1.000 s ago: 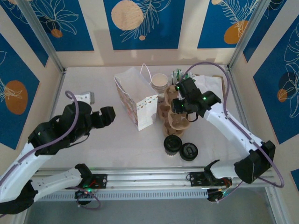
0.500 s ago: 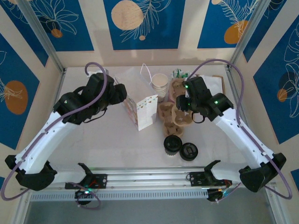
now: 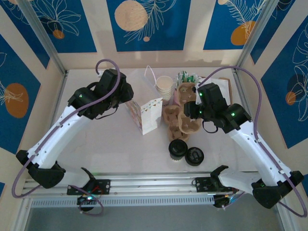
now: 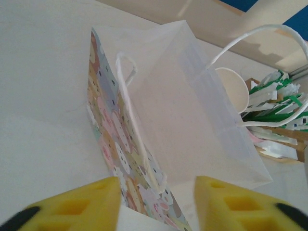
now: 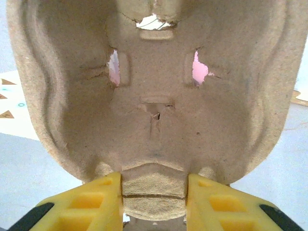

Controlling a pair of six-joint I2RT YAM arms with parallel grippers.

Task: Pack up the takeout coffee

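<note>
The takeout coffee, a small cup under a round black lid, stands on the table near the front, apart from both grippers. My left gripper is at the left rim of the open paper bag. Its yellow fingers straddle the bag's patterned wall with a gap on each side, so it is open. My right gripper is shut on the edge tab of the brown pulp cup carrier, just right of the bag.
A low black lid lies right of the coffee. A stack of cream paper cups and green-and-white packets sit behind the carrier. Frame posts and walls close in the table.
My left arm swung from the front left up to the bag's rim, and its jaws narrowed around the bag wall. My right gripper shifted slightly right, still holding the carrier.
</note>
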